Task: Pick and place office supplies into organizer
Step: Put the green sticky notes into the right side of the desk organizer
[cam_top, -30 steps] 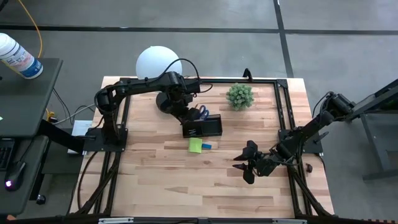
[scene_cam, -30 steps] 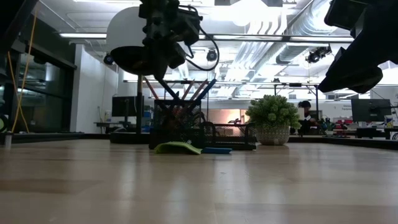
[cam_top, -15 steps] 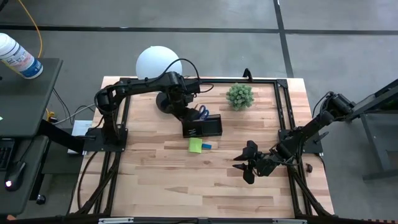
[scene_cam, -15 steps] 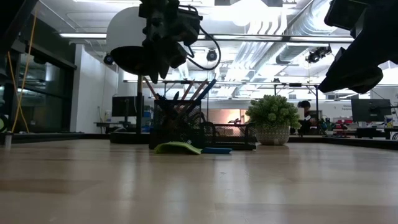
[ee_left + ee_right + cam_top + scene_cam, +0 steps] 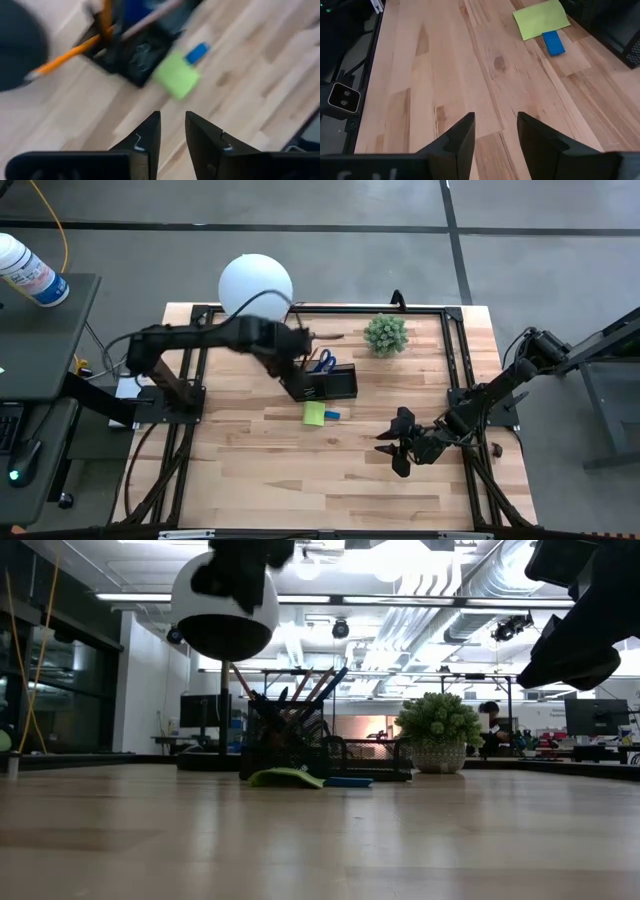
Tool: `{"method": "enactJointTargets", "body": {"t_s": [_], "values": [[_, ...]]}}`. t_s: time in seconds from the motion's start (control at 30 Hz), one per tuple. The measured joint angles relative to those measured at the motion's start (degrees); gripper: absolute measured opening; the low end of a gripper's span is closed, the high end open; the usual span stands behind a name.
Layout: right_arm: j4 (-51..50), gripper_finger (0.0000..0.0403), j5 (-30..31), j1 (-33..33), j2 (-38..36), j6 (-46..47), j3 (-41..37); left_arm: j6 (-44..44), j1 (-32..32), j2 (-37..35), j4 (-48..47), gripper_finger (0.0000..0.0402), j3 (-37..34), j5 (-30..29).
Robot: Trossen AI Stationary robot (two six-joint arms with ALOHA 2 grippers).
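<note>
The dark organizer (image 5: 327,383) stands on the table's far middle, with pencils and pens (image 5: 300,690) leaning out of it and blue-handled scissors (image 5: 325,360) at its far side. A lime-green sticky-note pad (image 5: 314,413) and a small blue block (image 5: 333,414) lie flat on the table just near of it. My left gripper (image 5: 172,125) hangs open and empty above the organizer's left side (image 5: 292,370), pointing steeply down. My right gripper (image 5: 395,445) waits open and empty over the table's near right, the pad (image 5: 541,18) and block (image 5: 553,42) ahead of it.
A white globe lamp (image 5: 255,283) stands at the far edge behind the left arm. A small green potted plant (image 5: 385,333) sits far right of the organizer. Bare wood stretches across the table's near half (image 5: 300,480). A black frame rail (image 5: 455,350) runs along the table's sides.
My left gripper has risen from just above the pencils in the organizer, almost leaving the top of the low view. The arm has swung a little toward the table's near left. The pencils stay leaning in the organizer.
</note>
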Motion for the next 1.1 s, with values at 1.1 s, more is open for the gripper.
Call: {"method": "enactJointTargets", "body": {"t_s": [1.1], "values": [[-15.70,0.0138,4.65,-12.30,35.15,-33.53,44.64,-30.46,-40.85,-0.86,-16.53,0.0020,-1.53,-31.97]]}}
